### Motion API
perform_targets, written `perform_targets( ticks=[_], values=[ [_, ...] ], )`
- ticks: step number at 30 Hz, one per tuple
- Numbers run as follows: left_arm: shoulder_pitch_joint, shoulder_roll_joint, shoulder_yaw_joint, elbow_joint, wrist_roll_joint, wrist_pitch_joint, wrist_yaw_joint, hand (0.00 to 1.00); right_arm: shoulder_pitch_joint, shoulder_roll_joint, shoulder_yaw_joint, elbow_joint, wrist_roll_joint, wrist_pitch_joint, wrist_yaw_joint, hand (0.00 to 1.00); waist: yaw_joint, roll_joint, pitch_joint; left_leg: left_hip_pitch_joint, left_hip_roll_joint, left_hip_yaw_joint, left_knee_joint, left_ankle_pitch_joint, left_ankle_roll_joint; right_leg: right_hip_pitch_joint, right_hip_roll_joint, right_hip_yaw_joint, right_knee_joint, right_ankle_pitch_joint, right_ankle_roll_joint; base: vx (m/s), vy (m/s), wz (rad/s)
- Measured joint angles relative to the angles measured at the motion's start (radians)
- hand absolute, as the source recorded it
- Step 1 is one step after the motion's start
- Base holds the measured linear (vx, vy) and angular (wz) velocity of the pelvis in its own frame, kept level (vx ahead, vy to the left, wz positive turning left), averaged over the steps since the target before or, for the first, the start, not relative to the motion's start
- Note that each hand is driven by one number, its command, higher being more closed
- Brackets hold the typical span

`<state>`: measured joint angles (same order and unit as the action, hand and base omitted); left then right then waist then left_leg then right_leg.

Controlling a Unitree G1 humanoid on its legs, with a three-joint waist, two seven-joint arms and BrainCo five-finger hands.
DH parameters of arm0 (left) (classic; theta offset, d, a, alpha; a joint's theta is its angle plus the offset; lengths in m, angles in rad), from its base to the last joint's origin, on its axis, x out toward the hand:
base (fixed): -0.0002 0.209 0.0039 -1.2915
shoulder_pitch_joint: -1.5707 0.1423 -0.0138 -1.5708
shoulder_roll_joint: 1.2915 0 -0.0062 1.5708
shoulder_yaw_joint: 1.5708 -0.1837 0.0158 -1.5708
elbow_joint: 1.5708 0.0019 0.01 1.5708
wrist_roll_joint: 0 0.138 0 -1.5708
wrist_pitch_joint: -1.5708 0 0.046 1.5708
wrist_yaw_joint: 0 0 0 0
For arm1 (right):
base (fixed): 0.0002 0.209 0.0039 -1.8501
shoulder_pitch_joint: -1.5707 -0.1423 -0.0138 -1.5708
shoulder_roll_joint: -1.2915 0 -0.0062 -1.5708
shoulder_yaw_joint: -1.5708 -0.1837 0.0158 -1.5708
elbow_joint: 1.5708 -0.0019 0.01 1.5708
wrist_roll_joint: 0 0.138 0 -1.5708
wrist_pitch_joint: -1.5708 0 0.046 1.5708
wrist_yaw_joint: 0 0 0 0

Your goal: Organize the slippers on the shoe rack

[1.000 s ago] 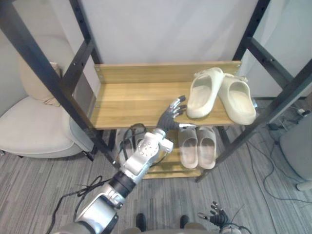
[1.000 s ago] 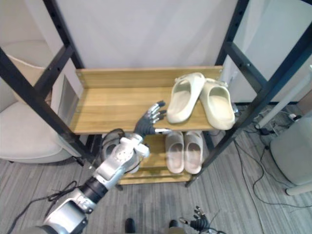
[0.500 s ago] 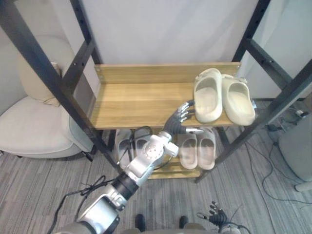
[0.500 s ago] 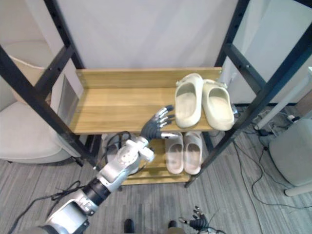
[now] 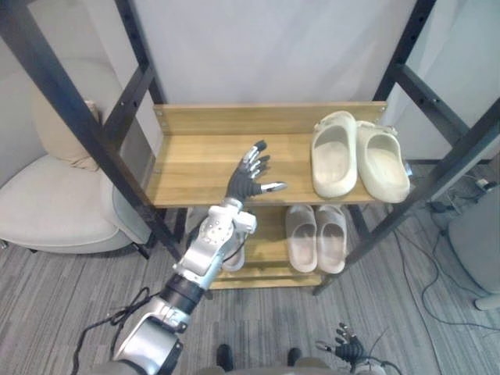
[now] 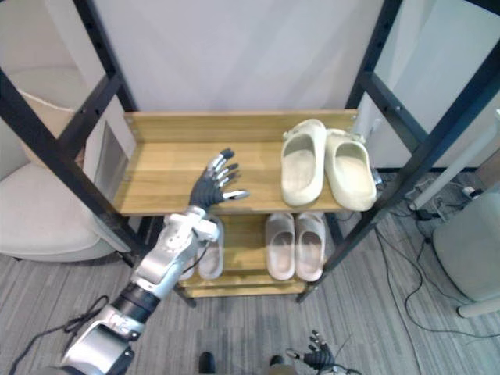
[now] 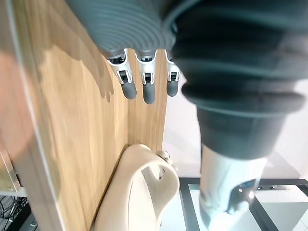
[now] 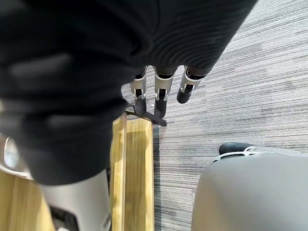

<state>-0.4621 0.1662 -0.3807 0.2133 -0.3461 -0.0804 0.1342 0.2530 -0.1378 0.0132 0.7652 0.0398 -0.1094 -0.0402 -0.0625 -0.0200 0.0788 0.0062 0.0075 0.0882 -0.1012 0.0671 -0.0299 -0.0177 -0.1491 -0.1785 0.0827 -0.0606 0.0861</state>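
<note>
Two cream slippers [image 5: 336, 156] side by side on top shelf [image 5: 195, 164], 3 o'clock from left hand [image 5: 248, 176]. Left hand fingers spread, empty. Right hand [image 5: 346, 349] low at 5 o'clock, fingers relaxed, empty. Judgement: pair looks straightened; next, retract clear, check lower slippers [image 5: 316, 234].

Stereo head pair looking down on the shoe rack [image 5: 195, 156], sharing its shelves, left wrist camera close along its top shelf [image 7: 91, 144], right wrist camera by its foot [image 8: 155, 118]

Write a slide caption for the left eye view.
Open left hand over the top shelf, apart from the paired cream slippers.
</note>
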Motion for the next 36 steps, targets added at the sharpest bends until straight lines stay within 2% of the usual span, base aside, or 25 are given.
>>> perform_targets(
  ticks=[9,13,21,30,33,36],
  values=[
    [0.0,-0.005,-0.03,-0.005,-0.011,-0.001,-0.003,0.0,0.0,-0.002,0.0,0.0,0.0,0.0,0.001,0.0,-0.002,0.001,-0.001,-0.003,0.0,-0.004,0.0,0.0,0.0,-0.001,0.0,-0.003,0.001,-0.001,0.0,0.0,0.0,0.01],
    [-0.009,-0.051,-0.092,-0.018,-0.011,-0.001,-0.005,0.0,0.003,-0.01,0.0,0.017,0.0,0.001,0.003,0.0,0.001,0.004,-0.003,-0.005,-0.005,0.004,0.0,0.0,0.0,-0.032,-0.008,0.017,0.053,-0.022,0.004,0.0,0.009,-0.03],
    [-0.068,-0.092,-0.142,0.033,-0.012,-0.001,-0.008,0.0,0.003,-0.012,0.0,0.016,0.0,0.003,0.003,0.0,-0.011,0.011,-0.006,-0.005,-0.002,0.015,0.0,0.0,0.0,-0.052,-0.006,0.027,0.064,-0.026,0.002,0.0,0.004,-0.07],
    [-0.103,-0.131,-0.202,0.095,-0.035,0.006,-0.01,0.0,0.004,-0.015,0.0,0.015,0.0,0.005,0.003,0.0,-0.011,0.01,-0.004,-0.007,-0.003,0.041,0.0,-0.003,-0.003,-0.071,-0.008,0.055,0.087,-0.029,0.003,0.01,0.008,-0.07],
    [-0.132,-0.179,-0.221,0.096,-0.039,0.007,-0.011,0.0,0.01,-0.015,0.0,0.012,0.0,0.005,0.002,0.0,-0.011,0.01,-0.004,-0.006,-0.002,0.046,0.005,-0.01,-0.007,-0.073,-0.008,0.06,0.095,-0.032,0.003,-0.01,0.007,-0.04],
    [-0.151,-0.196,-0.243,0.096,-0.039,0.006,-0.014,0.0,0.011,-0.017,0.0,0.008,0.0,0.005,0.003,0.0,-0.01,0.01,-0.003,-0.006,-0.002,0.06,0.013,-0.022,-0.013,-0.09,-0.009,0.074,0.122,-0.047,0.002,-0.02,0.001,-0.1]
  ],
)
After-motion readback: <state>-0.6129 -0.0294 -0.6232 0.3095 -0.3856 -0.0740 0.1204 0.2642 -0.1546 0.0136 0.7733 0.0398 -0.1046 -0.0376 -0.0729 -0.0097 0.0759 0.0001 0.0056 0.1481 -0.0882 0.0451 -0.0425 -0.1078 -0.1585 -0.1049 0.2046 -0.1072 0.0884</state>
